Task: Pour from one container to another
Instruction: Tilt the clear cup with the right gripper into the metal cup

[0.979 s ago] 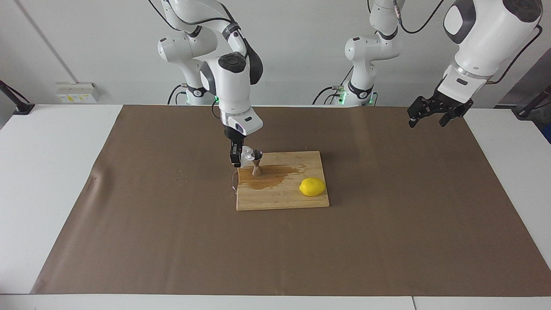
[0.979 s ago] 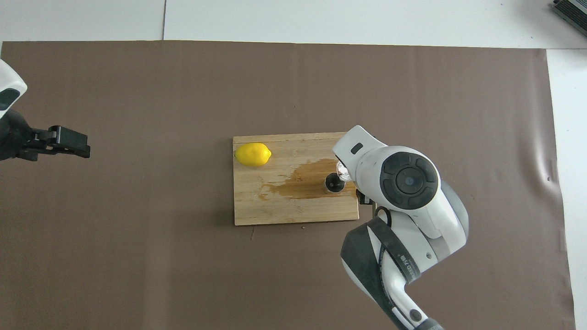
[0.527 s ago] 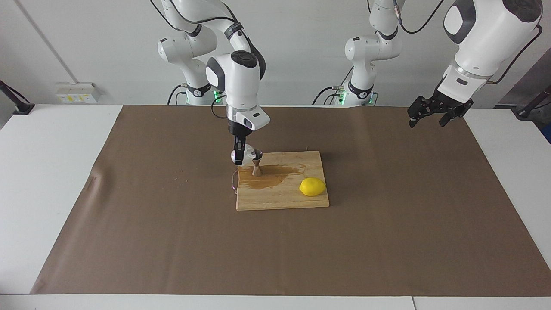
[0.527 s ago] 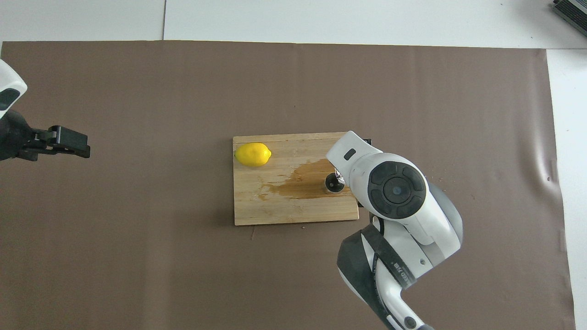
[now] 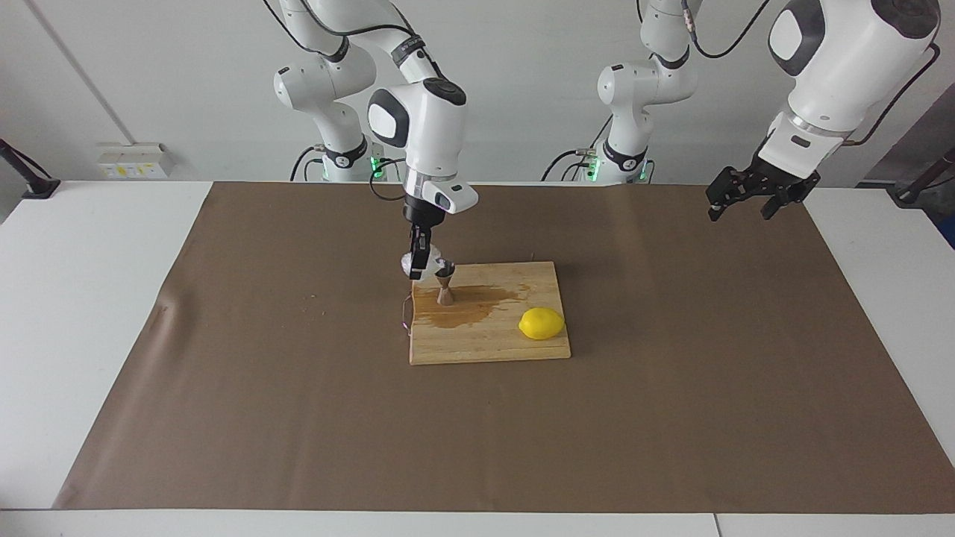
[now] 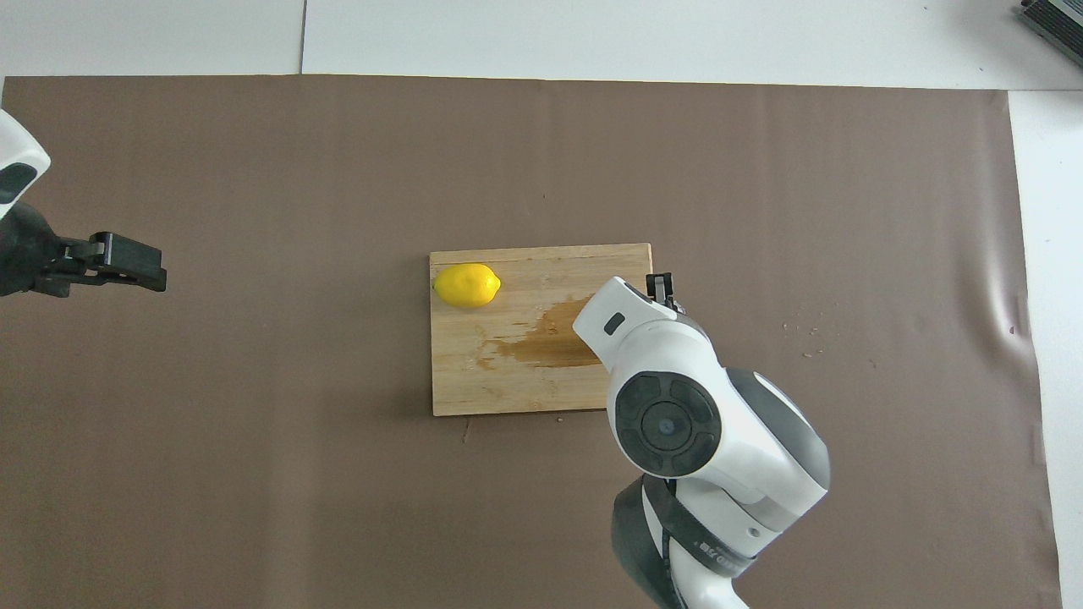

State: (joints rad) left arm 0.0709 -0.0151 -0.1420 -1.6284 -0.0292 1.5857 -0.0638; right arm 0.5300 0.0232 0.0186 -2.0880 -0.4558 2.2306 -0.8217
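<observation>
Facing view: brown mat (image 5: 671, 388) over a white table (image 5: 89, 298), pale wall above, wooden cutting board (image 5: 492, 343) bearing a wet stain.
Right gripper (image 5: 418, 262) pinches the clear cup (image 5: 412, 262) over the board's corner, beside the jigger (image 5: 445, 283) standing on the board; lemon (image 5: 542, 324) on the board too. Left gripper (image 5: 750, 195), fingers spread, waits well apart from the board.

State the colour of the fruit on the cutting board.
The lemon is bright yellow; the overhead view shows it best.

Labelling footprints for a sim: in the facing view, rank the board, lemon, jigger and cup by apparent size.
1. Board
2. Lemon
3. Jigger and cup: look alike, and the right gripper partly hides the cup, so unranked.
</observation>
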